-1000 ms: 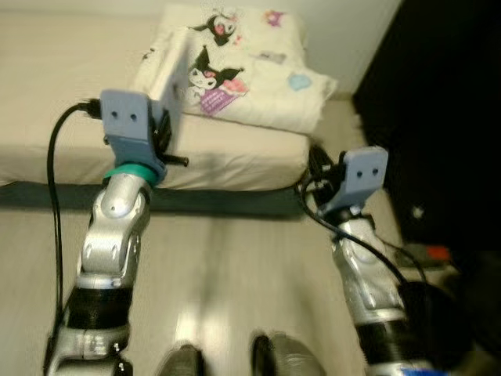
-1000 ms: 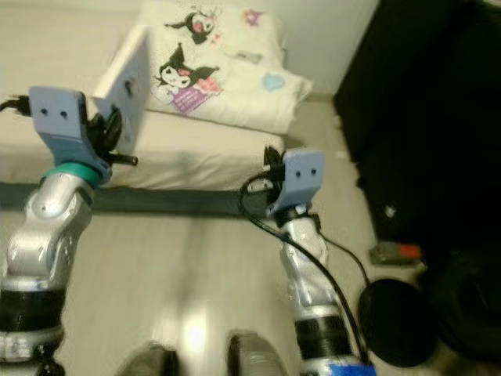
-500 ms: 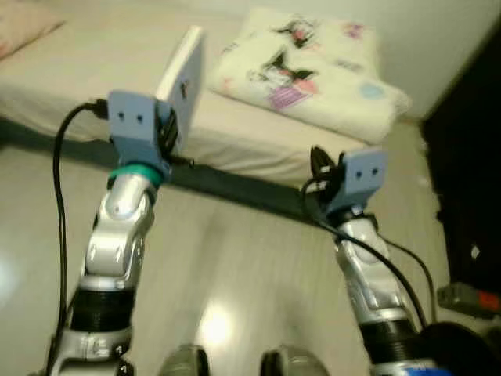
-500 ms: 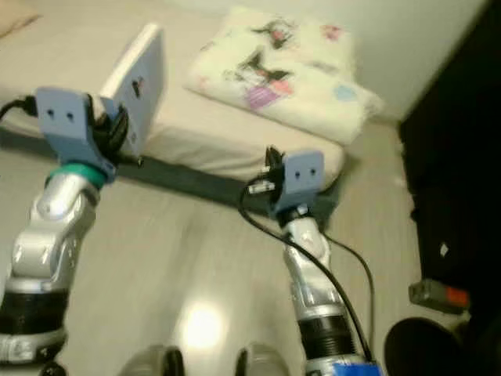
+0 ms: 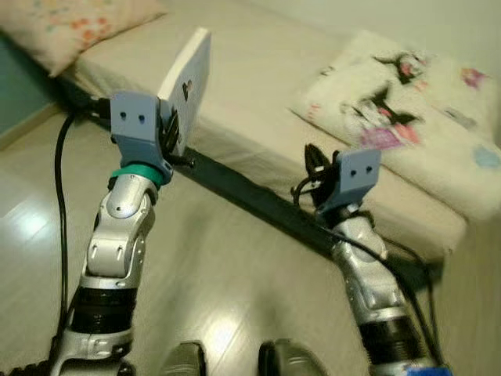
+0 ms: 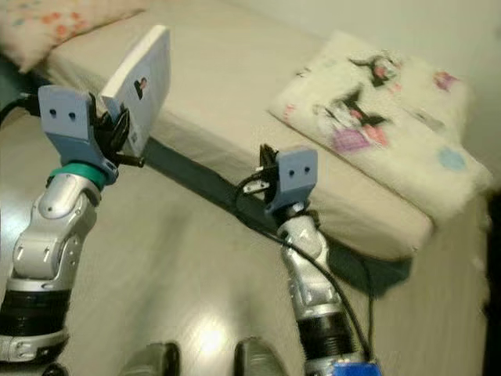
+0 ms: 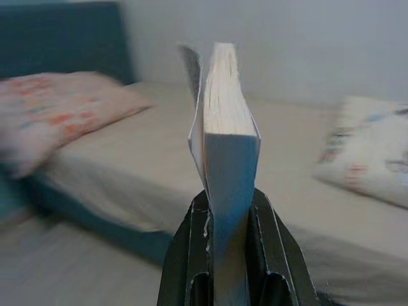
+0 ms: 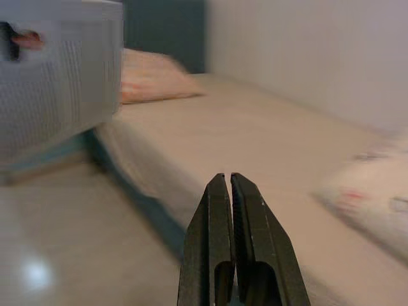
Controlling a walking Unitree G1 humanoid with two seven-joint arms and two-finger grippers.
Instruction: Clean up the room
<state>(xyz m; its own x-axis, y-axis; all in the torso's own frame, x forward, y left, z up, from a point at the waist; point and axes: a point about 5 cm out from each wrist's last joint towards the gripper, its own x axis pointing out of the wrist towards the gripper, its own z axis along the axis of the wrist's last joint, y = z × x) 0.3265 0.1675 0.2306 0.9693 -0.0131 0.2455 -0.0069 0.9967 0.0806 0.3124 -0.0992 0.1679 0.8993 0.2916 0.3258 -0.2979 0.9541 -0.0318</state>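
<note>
My left gripper is shut on a pale blue book, held upright on its edge in front of me, above the floor beside the bed. Its spine and page block stand between the two black fingers. My right gripper is shut with nothing in it, raised at chest height to the right of the book. The right wrist mount hangs over the bed's dark base.
A low bed with a beige sheet runs across the view on a dark base. A folded white cartoon-print blanket lies on its right part, a floral pillow at its far left. Pale wood floor lies in front.
The camera has swung left: the bed and blanket have shifted to the right, the pillow has come into view and the dark furniture has gone. Both arms keep their pose, book still held.
</note>
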